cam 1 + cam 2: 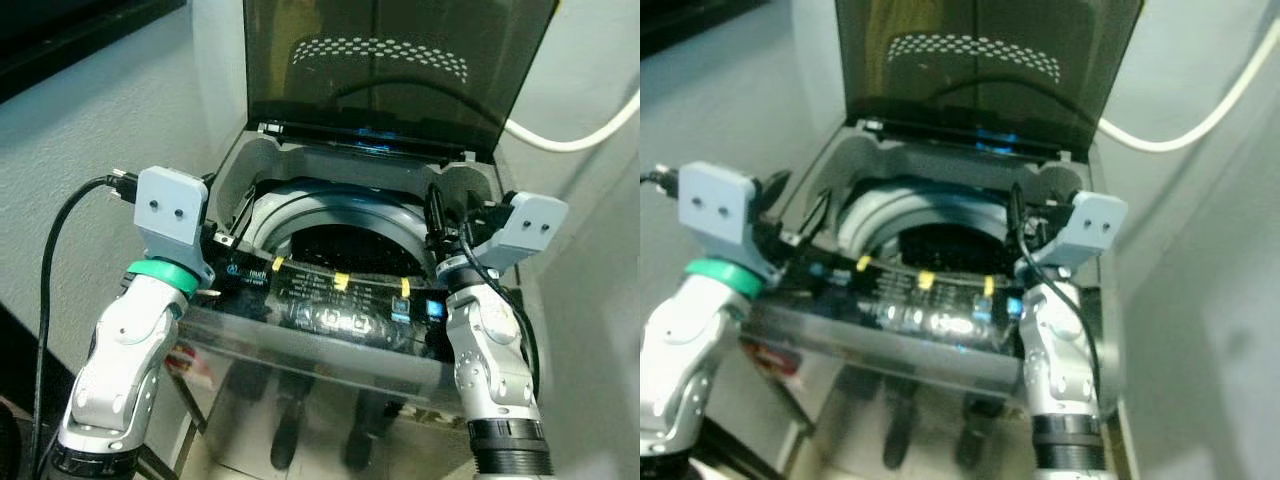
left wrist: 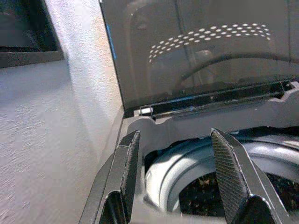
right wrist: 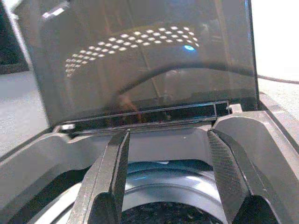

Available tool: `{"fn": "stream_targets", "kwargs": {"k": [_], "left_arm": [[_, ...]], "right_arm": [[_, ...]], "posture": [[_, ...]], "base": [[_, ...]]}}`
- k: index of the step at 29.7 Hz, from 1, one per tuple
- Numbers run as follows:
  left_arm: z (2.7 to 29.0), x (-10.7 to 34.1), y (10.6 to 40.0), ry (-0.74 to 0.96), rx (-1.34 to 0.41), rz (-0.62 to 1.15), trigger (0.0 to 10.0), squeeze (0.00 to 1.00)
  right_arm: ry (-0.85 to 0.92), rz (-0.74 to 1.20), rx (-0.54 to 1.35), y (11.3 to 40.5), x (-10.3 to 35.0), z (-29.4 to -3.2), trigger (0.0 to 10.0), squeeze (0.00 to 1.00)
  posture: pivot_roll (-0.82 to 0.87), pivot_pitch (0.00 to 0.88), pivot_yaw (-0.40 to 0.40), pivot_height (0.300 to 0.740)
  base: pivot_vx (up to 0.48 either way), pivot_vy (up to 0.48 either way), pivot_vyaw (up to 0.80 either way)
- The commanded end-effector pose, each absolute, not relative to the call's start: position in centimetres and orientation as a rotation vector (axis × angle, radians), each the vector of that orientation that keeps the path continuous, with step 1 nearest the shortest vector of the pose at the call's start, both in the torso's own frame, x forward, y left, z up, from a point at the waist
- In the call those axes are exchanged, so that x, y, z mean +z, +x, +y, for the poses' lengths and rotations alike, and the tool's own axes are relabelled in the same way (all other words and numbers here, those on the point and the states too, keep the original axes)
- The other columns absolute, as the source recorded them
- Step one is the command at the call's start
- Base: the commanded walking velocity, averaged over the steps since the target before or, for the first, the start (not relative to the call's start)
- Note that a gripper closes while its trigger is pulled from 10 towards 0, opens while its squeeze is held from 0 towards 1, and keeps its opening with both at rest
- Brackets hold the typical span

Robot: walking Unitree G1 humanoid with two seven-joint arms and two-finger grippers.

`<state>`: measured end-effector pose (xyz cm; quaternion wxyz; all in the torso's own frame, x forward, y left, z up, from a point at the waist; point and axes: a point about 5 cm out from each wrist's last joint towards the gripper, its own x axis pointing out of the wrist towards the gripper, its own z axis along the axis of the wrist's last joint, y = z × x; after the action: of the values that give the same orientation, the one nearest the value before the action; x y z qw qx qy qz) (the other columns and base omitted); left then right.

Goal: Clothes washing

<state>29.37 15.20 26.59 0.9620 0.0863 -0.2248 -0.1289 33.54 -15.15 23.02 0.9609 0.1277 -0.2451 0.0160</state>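
My two silver arms end in grey box-shaped wrist housings, the left one (image 1: 170,215) showing two dark screws. A green ring (image 1: 162,276) circles my left wrist; a black ribbed collar (image 1: 508,445) bands my right forearm. Black cables (image 1: 52,270) trail from both wrists. Each pincer, left (image 2: 180,175) and right (image 3: 168,175), carries two long black fingers (image 2: 227,170) with a woven carbon texture.

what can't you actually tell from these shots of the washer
- What lies in the drum: dark in the eye views; the wrist views show just a dark speckled patch at the bottom edge.
- Labels on the control panel: too small and glared over.
- Left gripper and right gripper: fingers spread open, bases cut off by the frame edge.
- Where the white hose leads: cut off at the right edge.
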Motion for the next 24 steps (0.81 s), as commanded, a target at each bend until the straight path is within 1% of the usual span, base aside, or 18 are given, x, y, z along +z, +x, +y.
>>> {"fn": "stream_targets", "kwargs": {"k": [1,17,24], "left_arm": [[15.38,26.25,29.40,0.171,-0.259,-0.440,10.0,0.00],[15.34,26.24,29.45,0.168,-0.255,-0.440,10.0,0.00],[15.35,26.16,29.47,0.168,-0.253,-0.437,10.0,0.00]], "right_arm": [[0.258,-0.505,0.032,33.41,23.03,-15.19,10.0,0.00],[0.253,-0.501,0.037,33.37,22.99,-15.15,10.0,0.00],[0.200,-0.497,0.075,33.31,22.90,-14.57,10.0,0.00]], "posture": [[0.08,0.025,0.005,0.740],[0.08,0.026,0.002,0.740],[0.07,0.028,0.000,0.740]], "base": [[-0.349,0.000,0.00],[-0.349,0.000,0.00],[-0.334,0.000,0.00]]}}
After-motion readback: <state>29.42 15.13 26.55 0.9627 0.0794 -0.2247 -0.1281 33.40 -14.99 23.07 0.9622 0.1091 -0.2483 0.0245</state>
